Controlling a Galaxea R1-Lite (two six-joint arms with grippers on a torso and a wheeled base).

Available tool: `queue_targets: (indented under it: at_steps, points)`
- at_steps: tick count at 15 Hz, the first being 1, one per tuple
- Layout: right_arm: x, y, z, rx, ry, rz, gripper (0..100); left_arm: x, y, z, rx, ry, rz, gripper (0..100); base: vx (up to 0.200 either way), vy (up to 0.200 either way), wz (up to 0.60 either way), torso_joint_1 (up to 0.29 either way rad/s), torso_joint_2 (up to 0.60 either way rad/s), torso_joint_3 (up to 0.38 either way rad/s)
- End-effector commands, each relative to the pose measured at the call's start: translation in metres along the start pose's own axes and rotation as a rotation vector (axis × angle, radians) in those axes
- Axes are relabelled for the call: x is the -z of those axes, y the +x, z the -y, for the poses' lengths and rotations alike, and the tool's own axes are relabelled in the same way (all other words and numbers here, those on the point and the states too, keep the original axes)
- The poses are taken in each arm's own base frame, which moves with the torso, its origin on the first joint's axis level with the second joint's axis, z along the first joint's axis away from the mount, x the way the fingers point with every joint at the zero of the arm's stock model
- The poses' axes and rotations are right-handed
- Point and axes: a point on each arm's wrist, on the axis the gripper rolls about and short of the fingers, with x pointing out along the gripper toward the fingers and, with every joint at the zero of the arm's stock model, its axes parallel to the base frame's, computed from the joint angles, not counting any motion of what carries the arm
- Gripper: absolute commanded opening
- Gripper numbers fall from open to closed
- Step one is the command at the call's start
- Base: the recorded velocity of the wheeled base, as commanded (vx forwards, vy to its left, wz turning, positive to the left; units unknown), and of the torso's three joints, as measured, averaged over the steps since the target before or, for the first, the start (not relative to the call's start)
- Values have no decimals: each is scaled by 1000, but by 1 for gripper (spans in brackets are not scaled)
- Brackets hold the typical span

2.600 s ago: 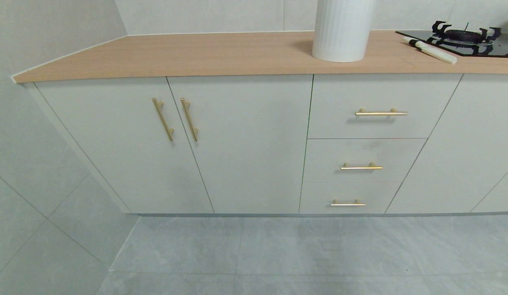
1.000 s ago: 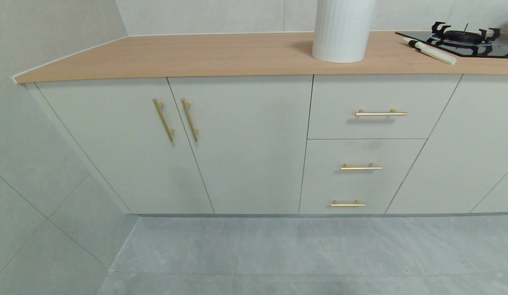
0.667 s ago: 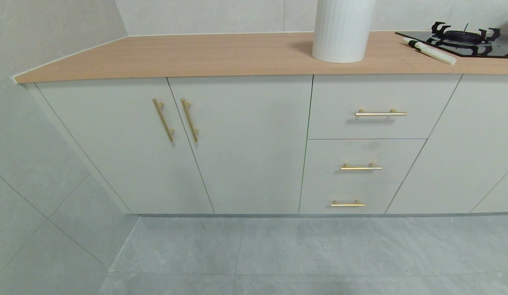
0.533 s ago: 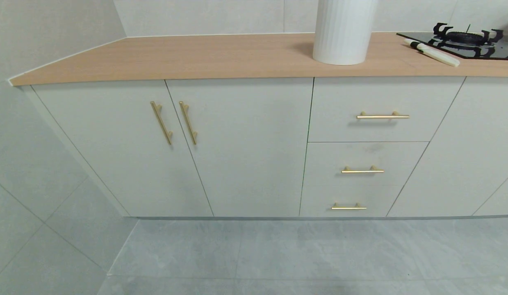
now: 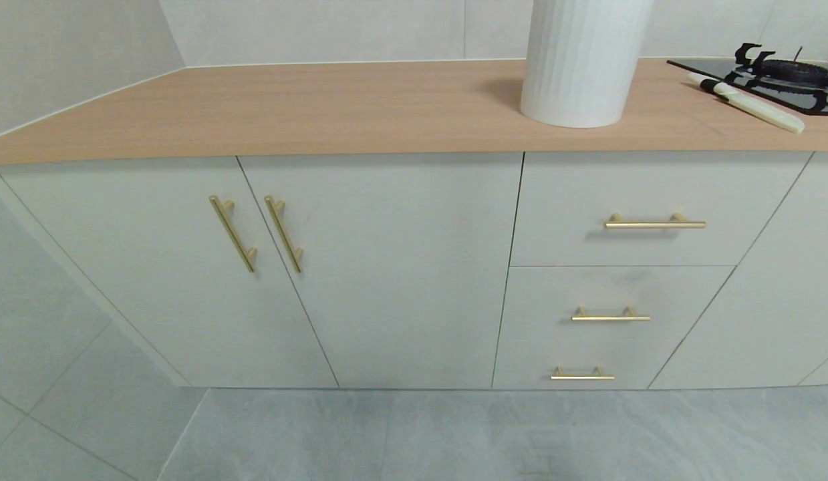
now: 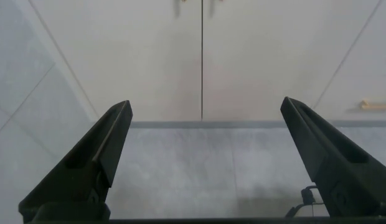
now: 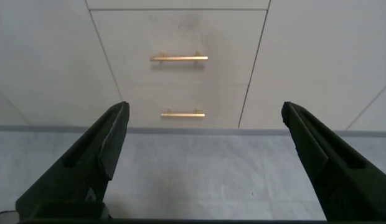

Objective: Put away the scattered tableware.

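Observation:
A pale knife-like utensil with a black band lies on the wooden countertop at the far right, beside the black stove. A tall white ribbed container stands on the counter left of it. My left gripper is open, held low over the grey floor and facing the seam between two cabinet doors. My right gripper is open too, low over the floor, facing the two lower drawers with their gold handles.
Below the counter are two cabinet doors with gold handles on the left. A stack of three drawers sits to their right. A tiled wall closes the left side. Grey tiled floor lies in front.
The whole head view has shifted: the cabinets and counter appear larger and lower, so the camera has come closer. Nothing on the counter has moved.

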Motion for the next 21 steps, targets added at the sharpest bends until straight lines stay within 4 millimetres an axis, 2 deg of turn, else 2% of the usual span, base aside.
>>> queue_targets:
  at_steps: [1,16,21]
  points:
    - [0,0,0,0,0,-2,100,0,0,0,-1,0,0,100,200,0,0,2,2,2]
    - [0,0,0,0,1,-2,100,0,0,0,-1,-1,0,100,200,0,0,3,4,3]
    - [0,0,0,0,1,-2,100,0,0,0,-1,-1,0,100,0,0,0,0,0,0]
